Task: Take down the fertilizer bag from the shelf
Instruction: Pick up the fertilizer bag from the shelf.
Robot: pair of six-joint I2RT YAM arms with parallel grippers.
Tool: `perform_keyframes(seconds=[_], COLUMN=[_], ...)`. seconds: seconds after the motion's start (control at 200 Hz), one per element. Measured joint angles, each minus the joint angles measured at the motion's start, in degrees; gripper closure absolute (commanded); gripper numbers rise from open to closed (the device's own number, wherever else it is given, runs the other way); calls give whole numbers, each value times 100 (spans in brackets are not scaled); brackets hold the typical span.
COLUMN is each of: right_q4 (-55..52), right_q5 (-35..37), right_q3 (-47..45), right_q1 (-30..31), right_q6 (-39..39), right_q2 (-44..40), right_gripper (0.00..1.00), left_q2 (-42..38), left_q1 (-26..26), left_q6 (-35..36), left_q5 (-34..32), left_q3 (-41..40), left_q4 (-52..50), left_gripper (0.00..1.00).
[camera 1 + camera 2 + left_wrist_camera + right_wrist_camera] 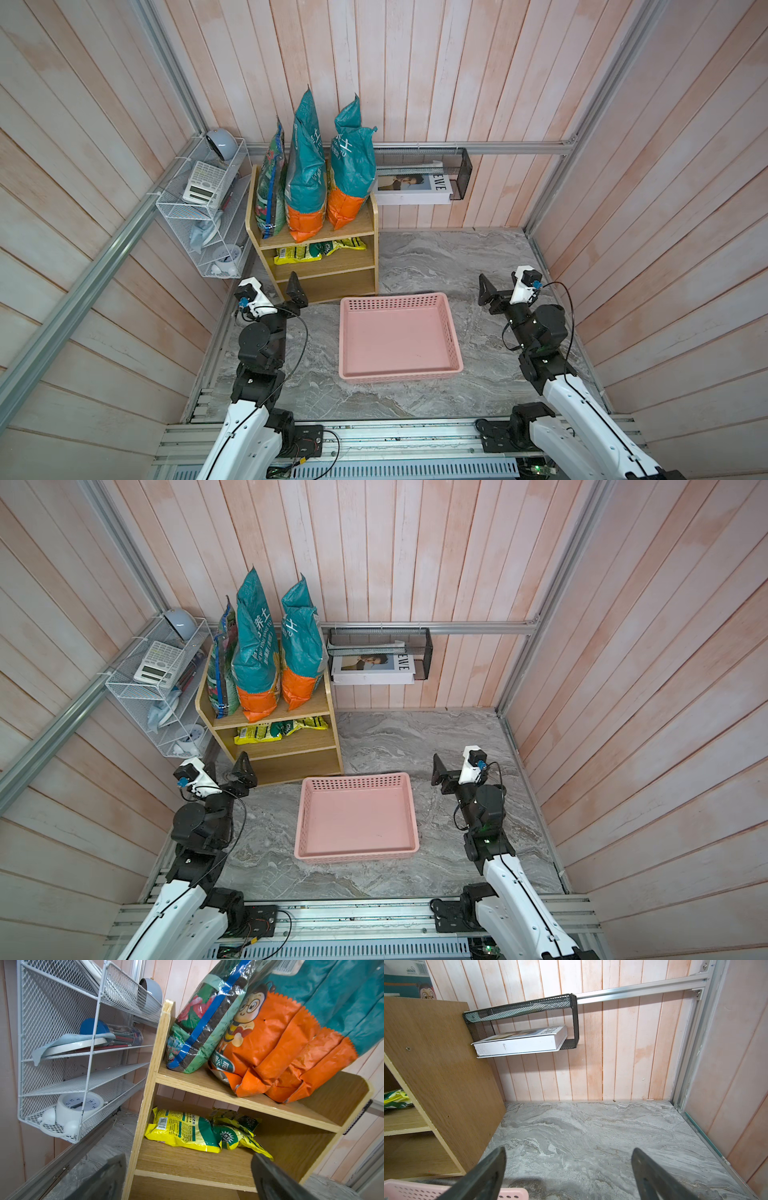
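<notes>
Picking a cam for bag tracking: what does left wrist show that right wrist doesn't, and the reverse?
Left wrist only: white wire rack, its clock, the green bag with a blue stripe.
Right wrist only: black mesh basket holding a book, pink basket rim.
Both: the shelf, yellow bags on its middle tier, a teal bag, grey floor. Left gripper and right gripper each appear open in their own view.
</notes>
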Motion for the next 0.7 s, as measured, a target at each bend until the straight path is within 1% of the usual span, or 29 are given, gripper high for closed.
perform_keyframes(seconds=[0.17,0.295,0.395,0.51,0.595,0.7], right_q4=[-4,-4,-4,-101,-297,-448], right_q5=[0,0,0,-46,-116,-129], right_q3=[0,0,0,63,282,651], right_q1=[0,0,0,0,0,2], right_q6=[-9,-2,31,203,396,695], right_q2=[-61,-79,-72,-24,13,4], right_gripper=[2,2,2,2,2,2], left_q2=[0,4,94,286,345,369], left_q1=[0,-24,-243,-557,-623,-627], left_q6=[13,-122,-256,-431,-623,-883], left_q5=[9,208,308,319,398,415], left_q3=[0,166,719,1611,2033,2371], left_q4=[0,-223,-688,-1261,-1534,-1799], left_gripper=[0,0,0,0,0,0])
